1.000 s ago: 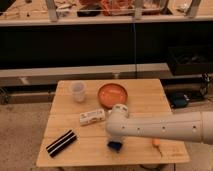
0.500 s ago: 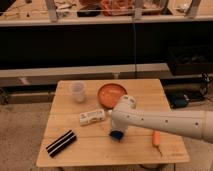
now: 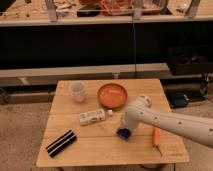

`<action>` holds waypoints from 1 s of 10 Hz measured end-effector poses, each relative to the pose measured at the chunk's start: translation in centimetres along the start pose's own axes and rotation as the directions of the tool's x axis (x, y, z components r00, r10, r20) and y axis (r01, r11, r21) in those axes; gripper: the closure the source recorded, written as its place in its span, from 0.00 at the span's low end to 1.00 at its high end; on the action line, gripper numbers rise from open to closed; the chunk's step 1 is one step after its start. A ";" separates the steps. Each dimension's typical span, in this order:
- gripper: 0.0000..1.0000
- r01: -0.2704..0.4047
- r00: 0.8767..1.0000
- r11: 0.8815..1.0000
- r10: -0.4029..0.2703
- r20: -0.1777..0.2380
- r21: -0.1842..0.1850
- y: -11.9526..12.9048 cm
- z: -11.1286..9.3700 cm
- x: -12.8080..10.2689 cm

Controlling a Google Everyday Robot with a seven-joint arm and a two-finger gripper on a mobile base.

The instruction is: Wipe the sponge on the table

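Observation:
The small dark blue sponge [image 3: 123, 133] lies on the light wooden plank table [image 3: 100, 145], right of centre toward the front. My white arm reaches in from the right, and its gripper [image 3: 125, 128] comes down onto the sponge from above. The arm's end covers the fingers, so only the sponge's lower part shows beneath it.
An orange bowl [image 3: 112, 95] sits at the back centre, a clear plastic cup [image 3: 77, 91] at the back left. A white bottle [image 3: 93, 117] lies on its side mid-table. A black-and-white striped bar [image 3: 61, 143] lies front left, an orange stick [image 3: 156, 136] front right.
The arm has swung further right and toward the back, carrying its end with the sponge from the table's front centre to right of centre. More of the orange stick now shows.

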 end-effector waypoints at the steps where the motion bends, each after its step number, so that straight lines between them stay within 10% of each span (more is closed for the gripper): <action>1: 0.96 -0.010 1.000 1.000 0.010 0.004 -0.004 0.3 0.1 -0.3; 10: 0.96 0.052 0.998 0.983 -0.048 0.027 -0.175 0.2 0.5 -9.0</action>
